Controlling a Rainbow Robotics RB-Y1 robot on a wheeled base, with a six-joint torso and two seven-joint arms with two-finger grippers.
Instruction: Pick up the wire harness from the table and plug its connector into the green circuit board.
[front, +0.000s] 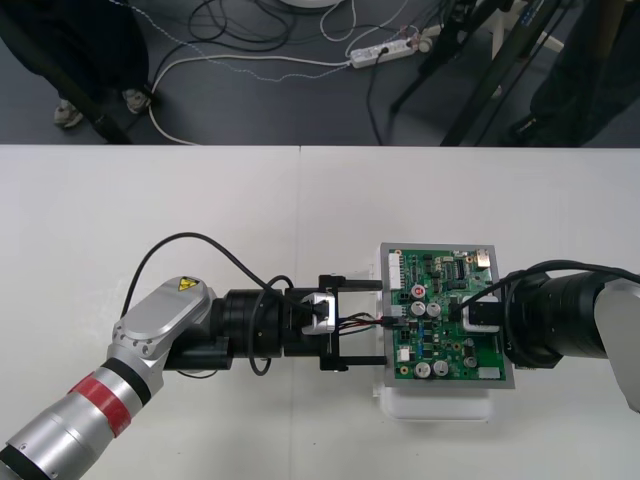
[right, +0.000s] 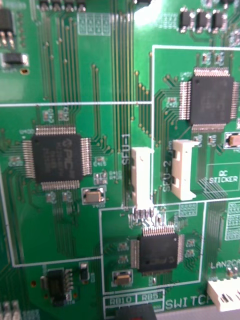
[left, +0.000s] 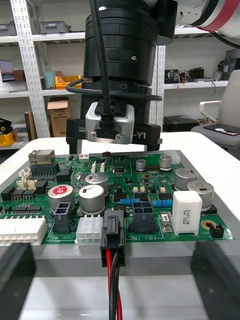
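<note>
The green circuit board (front: 470, 352) sits on its white base (front: 435, 405) at the table's right middle. The harness's black plug (left: 112, 235) stands in a connector on the board's (left: 125, 200) edge nearest my left gripper, next to a white connector. Red and black wires (left: 114, 285) run back from it. My left gripper (front: 379, 321) is open at that edge, its fingers (front: 350, 285) on either side of the wires (front: 362, 322) without touching them. My right gripper (front: 468, 312) hovers low over the board's right half, and its camera looks closely at chips and white connectors (right: 142, 175).
The pale table (front: 200, 200) has free room at the left and back. Its far edge borders dark floor with cables and a power strip (front: 385, 50). In the left wrist view the right gripper (left: 112, 125) stands at the board's far side.
</note>
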